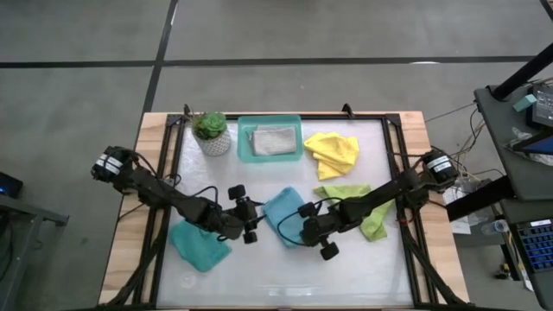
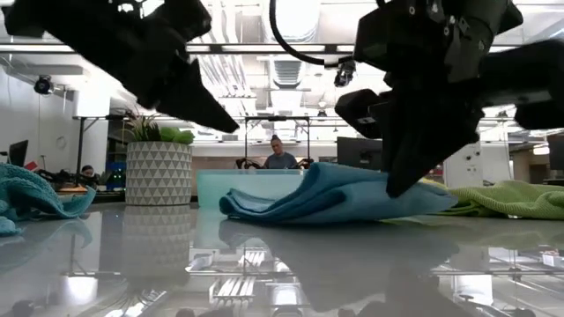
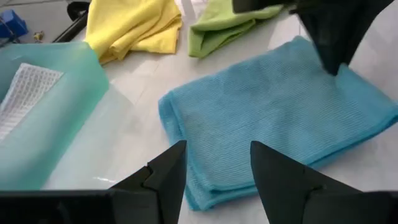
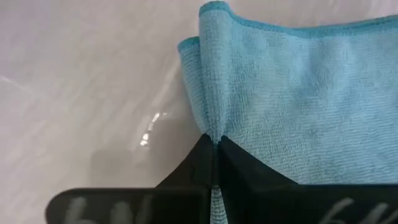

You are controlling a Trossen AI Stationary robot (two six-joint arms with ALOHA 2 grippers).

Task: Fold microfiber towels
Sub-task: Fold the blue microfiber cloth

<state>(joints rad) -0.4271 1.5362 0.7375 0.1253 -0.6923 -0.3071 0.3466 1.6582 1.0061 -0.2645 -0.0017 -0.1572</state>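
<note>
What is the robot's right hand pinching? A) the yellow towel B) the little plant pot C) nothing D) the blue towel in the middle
D: the right hand is shut on the edge of the blue towel in the middle of the table; the fabric bunches between its closed fingers.
</note>
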